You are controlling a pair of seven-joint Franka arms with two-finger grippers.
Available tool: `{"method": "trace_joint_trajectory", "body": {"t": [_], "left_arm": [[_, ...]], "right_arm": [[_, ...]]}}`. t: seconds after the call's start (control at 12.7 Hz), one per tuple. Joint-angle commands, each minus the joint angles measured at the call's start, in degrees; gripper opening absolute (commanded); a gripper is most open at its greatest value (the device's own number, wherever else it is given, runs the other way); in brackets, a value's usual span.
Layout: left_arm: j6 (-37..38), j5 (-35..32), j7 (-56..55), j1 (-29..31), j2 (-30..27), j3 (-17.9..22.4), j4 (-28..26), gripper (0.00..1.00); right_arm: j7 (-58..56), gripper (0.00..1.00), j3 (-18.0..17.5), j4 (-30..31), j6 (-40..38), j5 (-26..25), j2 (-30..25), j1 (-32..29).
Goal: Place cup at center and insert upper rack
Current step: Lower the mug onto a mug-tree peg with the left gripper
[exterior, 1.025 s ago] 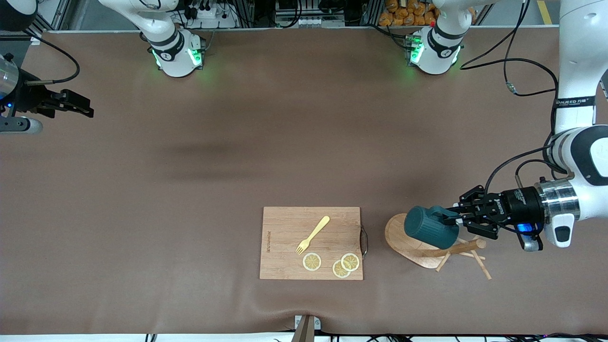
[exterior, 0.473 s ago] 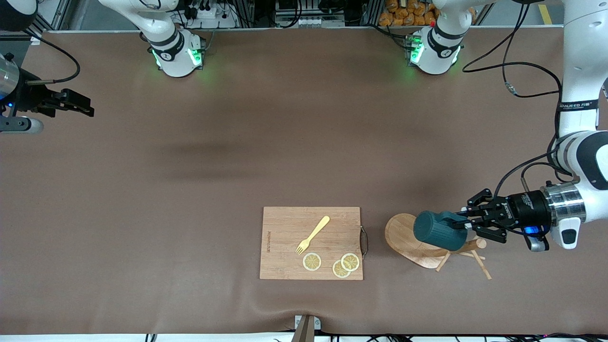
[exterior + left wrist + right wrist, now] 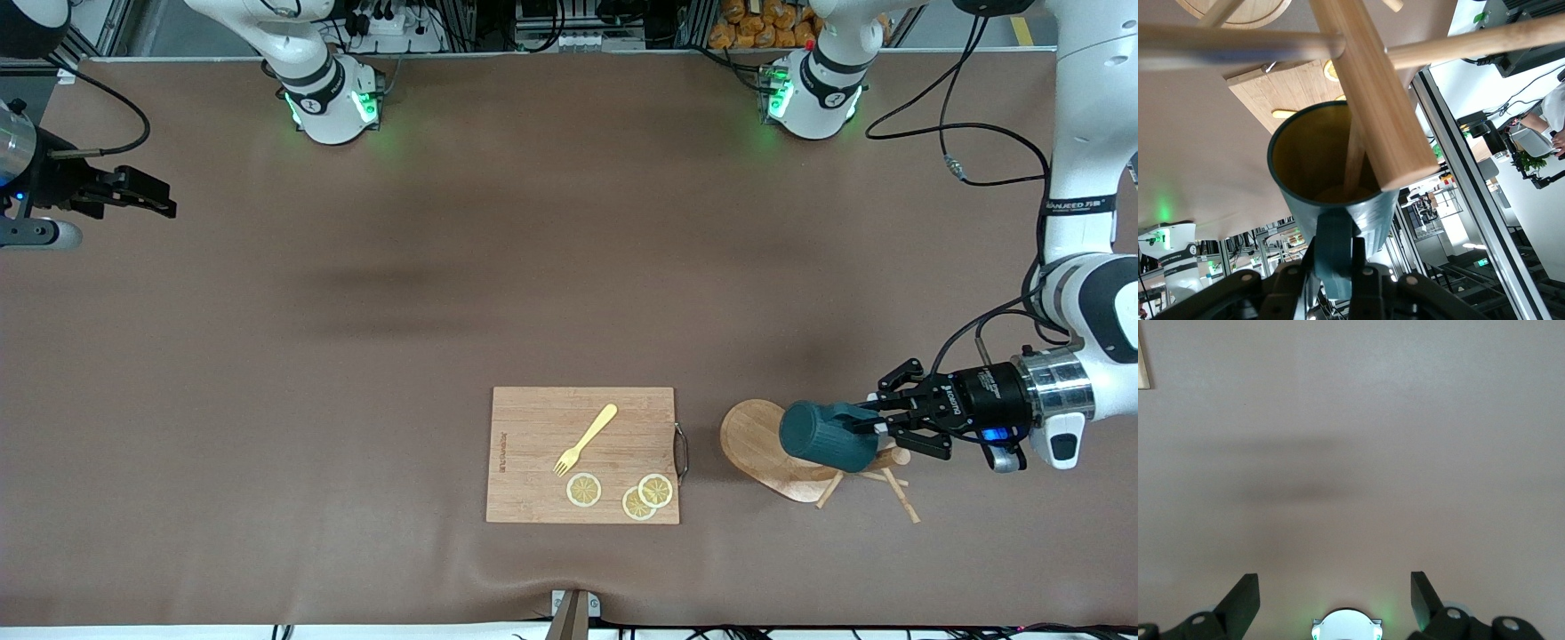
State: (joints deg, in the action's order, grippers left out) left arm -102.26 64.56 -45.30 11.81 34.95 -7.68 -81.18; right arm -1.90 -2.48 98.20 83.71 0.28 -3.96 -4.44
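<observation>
A brown mat covers the desk (image 3: 427, 293); cables and equipment crowd its 12 o'clock edge. The left tool (image 3: 876, 426) pinches the cup (image 3: 827, 436) by its handle, tipped sideways over the upper rack (image 3: 782, 453), at 3 o'clock of the cutting board (image 3: 582, 453). The left wrist view shows a peg inside the cup. The right tool (image 3: 1335, 597) waits, spread wide, over bare mat.

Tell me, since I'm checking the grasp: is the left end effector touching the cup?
Touching: the left wrist view shows the left end effector clamped on the cup's handle.
</observation>
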Motion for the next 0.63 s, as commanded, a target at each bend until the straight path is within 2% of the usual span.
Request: {"method": "trace_joint_trajectory", "body": {"t": [0.0,0.55], "left_arm": [[-0.6,1.6,0.0,0.4,0.7,-0.2,0.3,0.00],[-0.5,2.6,1.8,1.8,1.6,-0.3,0.3,0.00]], "right_arm": [[-1.0,1.00,-0.6,0.8,0.2,0.5,-1.1,-1.3],[-1.0,1.00,-0.8,0.2,3.7,0.5,-1.1,-1.2]]}}
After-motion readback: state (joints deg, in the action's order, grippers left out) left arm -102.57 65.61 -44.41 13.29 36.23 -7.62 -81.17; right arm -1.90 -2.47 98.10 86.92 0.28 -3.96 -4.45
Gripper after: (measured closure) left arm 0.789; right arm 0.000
